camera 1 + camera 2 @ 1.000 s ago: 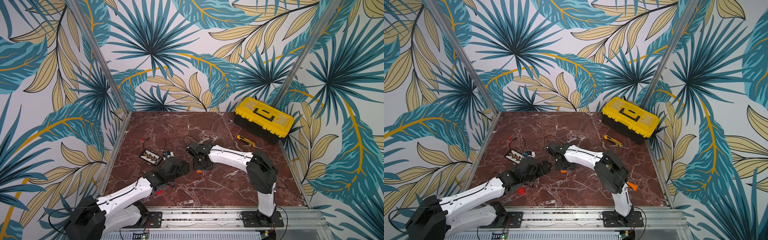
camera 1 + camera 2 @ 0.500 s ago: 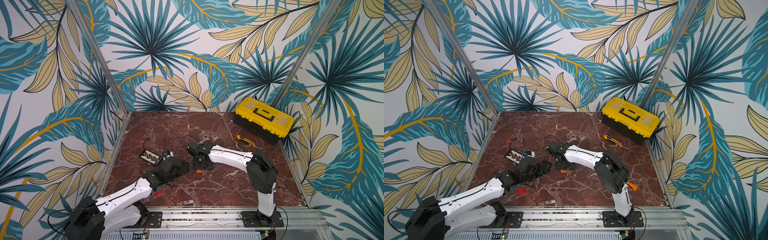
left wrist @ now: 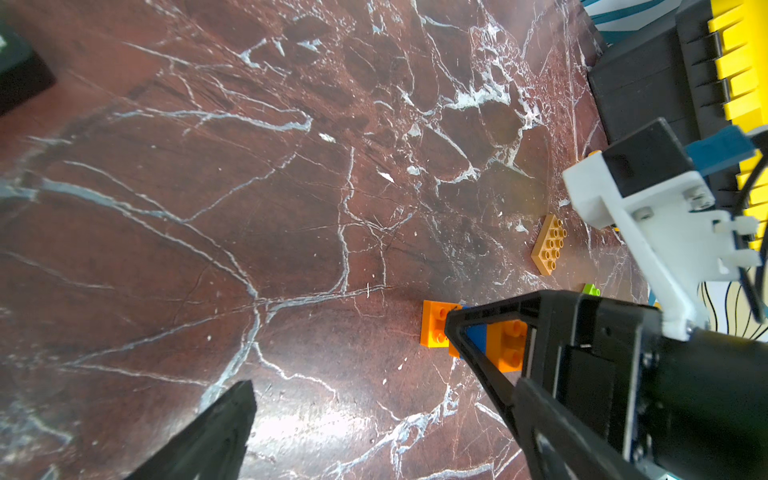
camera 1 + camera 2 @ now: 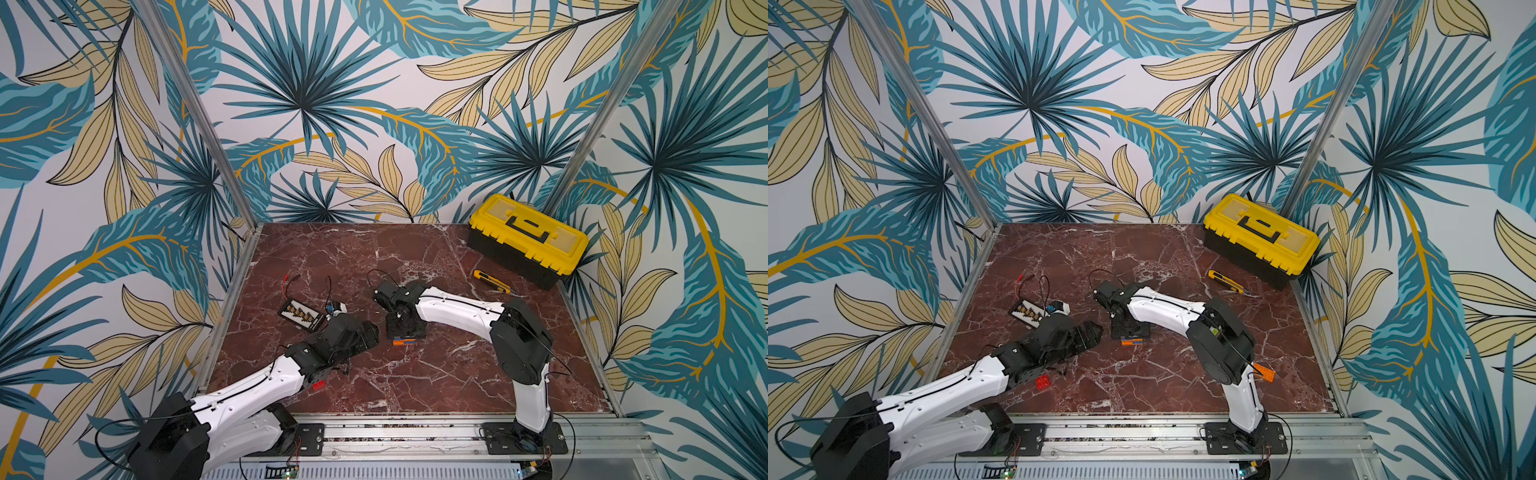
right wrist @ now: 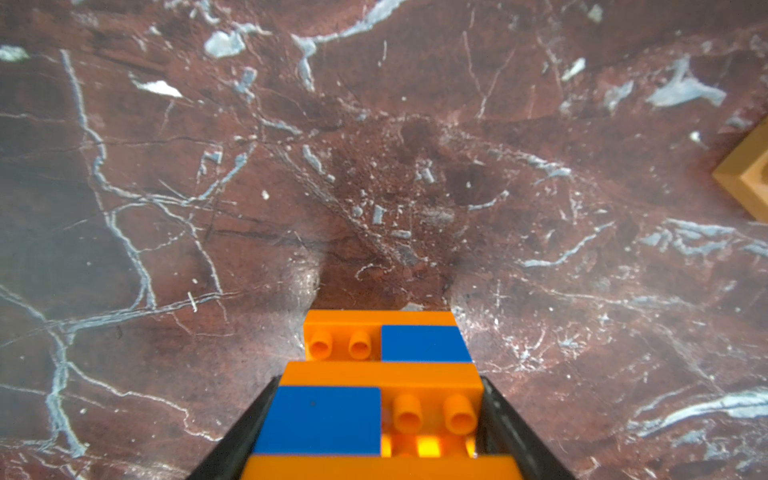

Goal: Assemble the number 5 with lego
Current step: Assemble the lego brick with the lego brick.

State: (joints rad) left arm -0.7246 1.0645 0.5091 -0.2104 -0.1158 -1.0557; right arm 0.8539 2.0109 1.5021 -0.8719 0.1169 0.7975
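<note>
While the right gripper (image 5: 378, 419) clasps lego (image 4: 404, 342), toolbox (image 4: 528, 237) and knife (image 4: 490, 280) lie apart.

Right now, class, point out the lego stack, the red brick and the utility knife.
lego stack (image 5: 380, 374): right wrist view, orange band.
red brick (image 4: 1042, 381): a top view, studded face.
utility knife (image 4: 490, 281): a top view, yellow handle.

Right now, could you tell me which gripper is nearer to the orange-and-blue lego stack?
Right. The right gripper clasps the lego stack between its fingers; the left gripper stands open beside it, not touching.
</note>
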